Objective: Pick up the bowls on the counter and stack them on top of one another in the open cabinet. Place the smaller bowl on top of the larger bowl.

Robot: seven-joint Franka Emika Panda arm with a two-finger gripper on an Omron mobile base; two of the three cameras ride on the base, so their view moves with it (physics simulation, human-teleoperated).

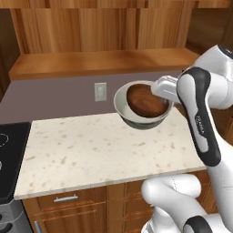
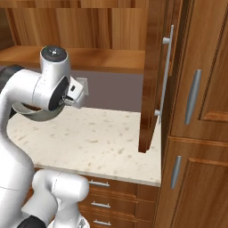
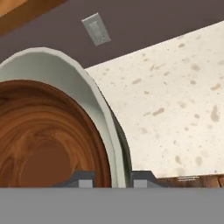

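My forearm covers most of the larger bowl (image 2: 33,115) in the right base view. Hand view crops the smaller bowl (image 3: 43,135) left; fingertips (image 3: 83,178) barely visible.

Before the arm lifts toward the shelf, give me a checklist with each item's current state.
1. Small brown bowl sits inside the grey-green bowl: ok, nested in the left base and hand views.
2. Gripper clamps the big bowl's rim: ok, one finger inside, the other outside the wall.
3. Bowls are off the counter: ok, held in the air above it.
4. Bowls level: not ok, the stack tips toward the camera in the left base view.
5. Cabinet shelf free to take them: ok, bare wood where visible.
6. Cabinet door out of the way: ok, swung open to the right.
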